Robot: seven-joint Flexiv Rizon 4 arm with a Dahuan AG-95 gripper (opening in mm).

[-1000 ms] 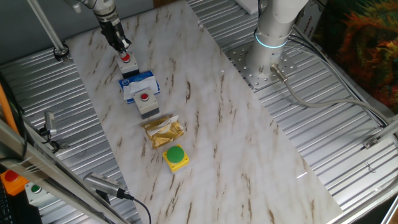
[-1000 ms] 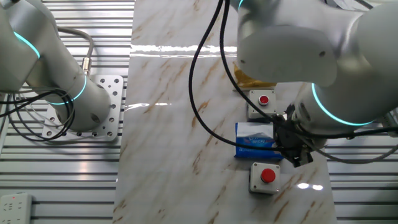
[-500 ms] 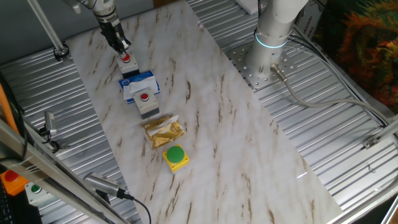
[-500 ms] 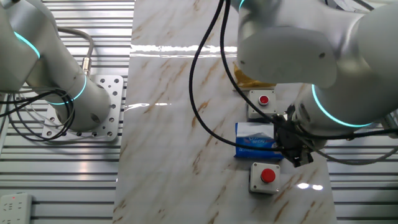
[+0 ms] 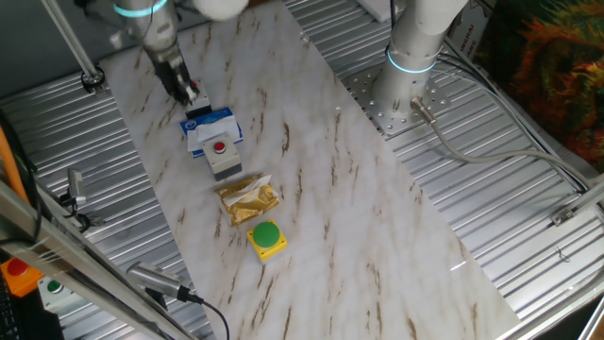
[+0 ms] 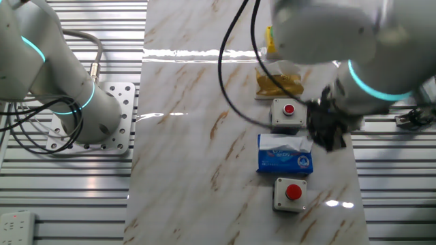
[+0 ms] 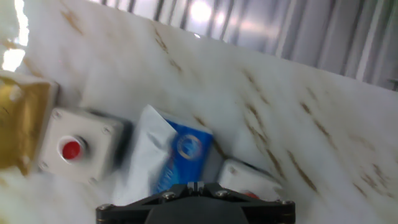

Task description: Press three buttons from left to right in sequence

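Observation:
Of the three buttons, the left one [image 6: 291, 192] is a grey-white box with a red cap, standing free. The middle one [image 6: 288, 110] [image 5: 220, 149] [image 7: 71, 149] looks the same. The yellow box with a green dome [image 5: 266, 236] is the right one. My gripper [image 6: 328, 135] [image 5: 192, 93] is blurred. It hovers beside the blue tissue pack [image 6: 284, 156], between the two red-capped boxes. It covers the left box in one fixed view. In the hand view the gripper [image 7: 196, 185] has its fingers shut together over the pack [image 7: 180, 155], touching nothing.
A crinkled gold foil packet [image 5: 248, 199] [image 6: 278, 82] lies between the middle button and the yellow box. The marble board [image 5: 359, 208] is flanked by ribbed metal panels. The arm's base [image 5: 412, 47] stands at the far side.
The gripper has swung from above the left button's red cap along the row toward the middle button. It now shows motion blur. The buttons, pack and foil have not moved.

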